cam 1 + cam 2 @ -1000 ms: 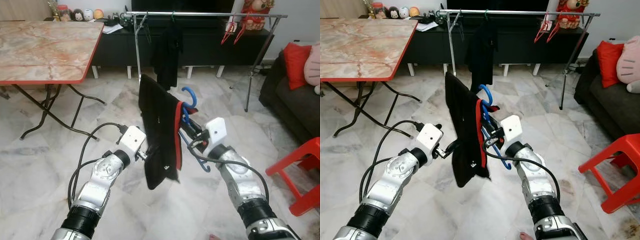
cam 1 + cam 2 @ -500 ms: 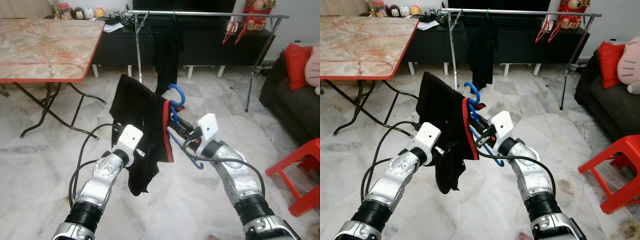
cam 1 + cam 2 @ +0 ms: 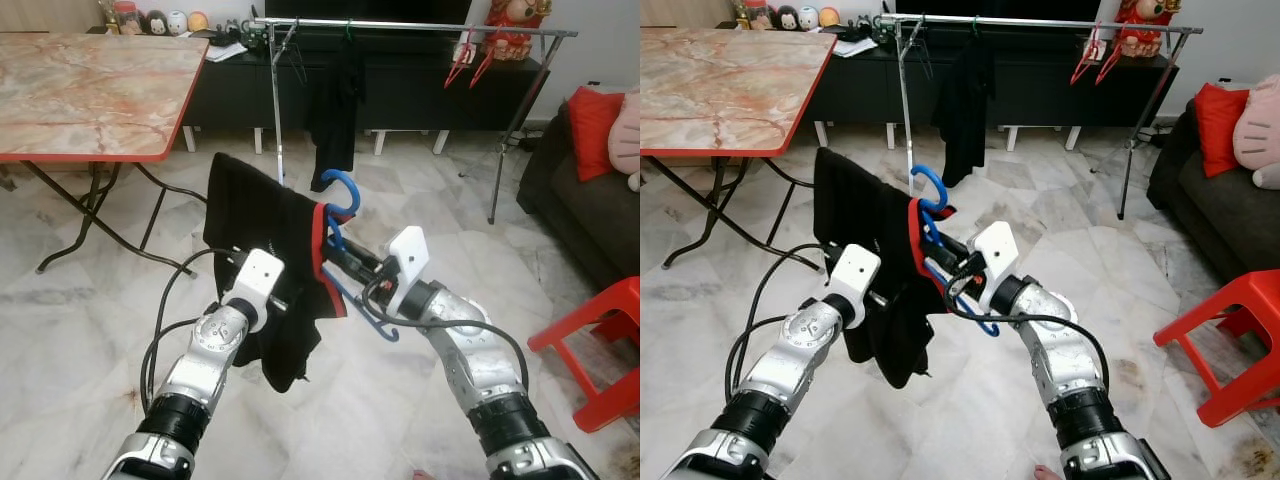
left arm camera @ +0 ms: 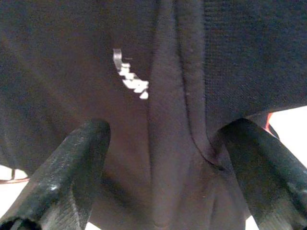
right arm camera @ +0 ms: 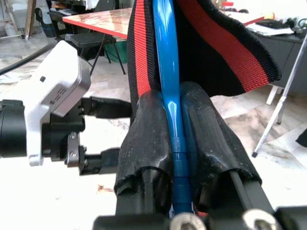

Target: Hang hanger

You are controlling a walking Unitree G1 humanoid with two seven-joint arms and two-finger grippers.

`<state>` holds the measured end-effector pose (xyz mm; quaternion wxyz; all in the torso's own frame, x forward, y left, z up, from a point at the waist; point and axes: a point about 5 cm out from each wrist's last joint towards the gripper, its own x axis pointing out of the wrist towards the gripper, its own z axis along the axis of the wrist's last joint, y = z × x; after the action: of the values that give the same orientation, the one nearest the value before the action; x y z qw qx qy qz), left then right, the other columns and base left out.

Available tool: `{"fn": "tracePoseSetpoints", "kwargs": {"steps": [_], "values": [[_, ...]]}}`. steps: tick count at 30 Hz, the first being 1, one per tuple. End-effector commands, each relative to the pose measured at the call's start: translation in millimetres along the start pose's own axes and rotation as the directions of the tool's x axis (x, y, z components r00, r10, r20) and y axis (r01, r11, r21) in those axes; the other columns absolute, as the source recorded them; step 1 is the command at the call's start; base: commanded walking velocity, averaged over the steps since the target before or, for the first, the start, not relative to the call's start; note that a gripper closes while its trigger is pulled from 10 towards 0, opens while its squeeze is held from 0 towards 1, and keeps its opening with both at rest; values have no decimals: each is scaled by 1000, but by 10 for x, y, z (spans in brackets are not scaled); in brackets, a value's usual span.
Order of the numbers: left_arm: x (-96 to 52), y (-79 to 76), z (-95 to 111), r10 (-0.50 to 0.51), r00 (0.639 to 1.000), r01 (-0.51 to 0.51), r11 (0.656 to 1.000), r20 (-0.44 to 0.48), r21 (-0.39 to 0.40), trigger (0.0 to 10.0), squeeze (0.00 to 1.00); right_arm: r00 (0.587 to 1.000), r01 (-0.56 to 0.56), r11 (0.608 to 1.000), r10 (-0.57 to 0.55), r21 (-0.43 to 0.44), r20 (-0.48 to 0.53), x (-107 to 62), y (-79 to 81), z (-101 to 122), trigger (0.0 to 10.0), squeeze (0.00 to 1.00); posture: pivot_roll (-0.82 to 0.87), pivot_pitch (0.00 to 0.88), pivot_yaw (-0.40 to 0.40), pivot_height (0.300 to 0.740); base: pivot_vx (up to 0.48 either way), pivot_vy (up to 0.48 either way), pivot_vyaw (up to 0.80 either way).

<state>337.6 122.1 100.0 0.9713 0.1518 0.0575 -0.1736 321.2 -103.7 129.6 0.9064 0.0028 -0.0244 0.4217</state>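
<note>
Right wrist view shows the right tool clamped on the blue hanger, its hook raised well short of the clothes rail across the room. A black garment with red trim drapes over the hanger. The left tool stands spread apart against the cloth, steadying it. To hang it well, the robot would likely need to walk closer, keep the hook upright and facing the rail, and clear the garment already hanging there, away from the desk.
</note>
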Motion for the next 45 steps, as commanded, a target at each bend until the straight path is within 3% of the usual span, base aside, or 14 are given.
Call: {"fn": "tracePoseSetpoints", "kwargs": {"steps": [1, 15, 30, 45], "values": [[24, 34, 10, 31, 1000, -31, 999, -2, 14, 0, 0, 998, -12, 1000, 14, -18, 65, 4, 1, 149, 0, 0, -28, 0, -102, 740, 0, 0, 0], [43, 51, -3, 56, 998, -56, 998, 0, 8, 0, 0, 997, -28, 999, 29, -15, 67, -27, 1, 173, 0, 0, -31, 0, -109, 740, 0, 0, 0], [44, 32, -8, 47, 999, -47, 999, 12, -4, 0, 0, 999, -31, 999, 31, -27, 12, -70, 8, 49, 0, 0, -26, 0, -109, 740, 0, 0, 0], [39, 6, -6, 35, 999, -35, 999, 14, -11, 0, 0, 997, 25, 999, -29, -40, -77, -188, -114, -112, 0, 0, -23, 0, -110, 740, 0, 0, 0]]}}
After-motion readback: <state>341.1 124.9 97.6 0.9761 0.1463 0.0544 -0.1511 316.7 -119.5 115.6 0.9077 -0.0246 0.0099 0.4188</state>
